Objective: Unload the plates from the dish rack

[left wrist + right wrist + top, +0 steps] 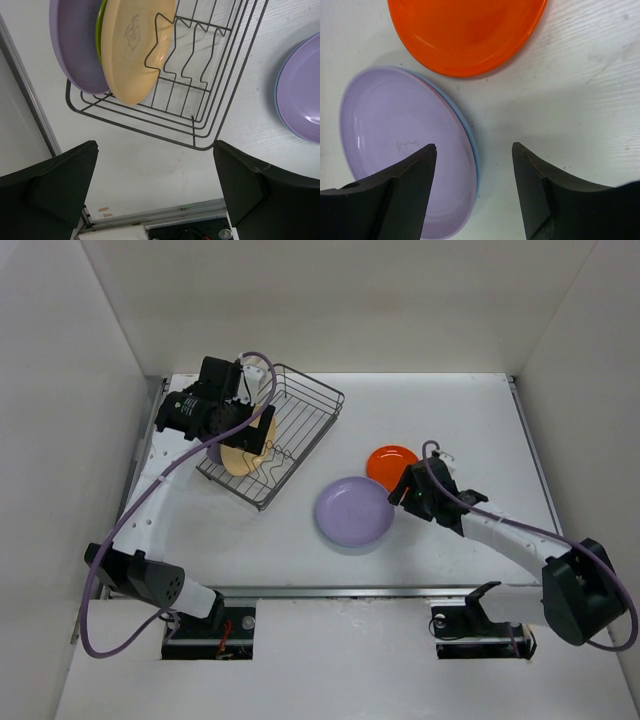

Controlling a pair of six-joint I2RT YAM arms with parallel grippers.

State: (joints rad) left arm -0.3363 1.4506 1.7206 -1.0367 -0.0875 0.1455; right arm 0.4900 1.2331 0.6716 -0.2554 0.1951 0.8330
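Over the white surface (450,410), the released left claw (155,146) should pinch the tan plate (131,50), at the dish rack's (306,410) eight o'clock, lifting straight up.

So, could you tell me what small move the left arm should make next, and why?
Probably lower the open left gripper onto the rim of the tan-yellow plate. It holds nothing, and that plate stands outermost in the dish rack, in front of the lime green plate and lavender plate, so it looks easiest to grasp.
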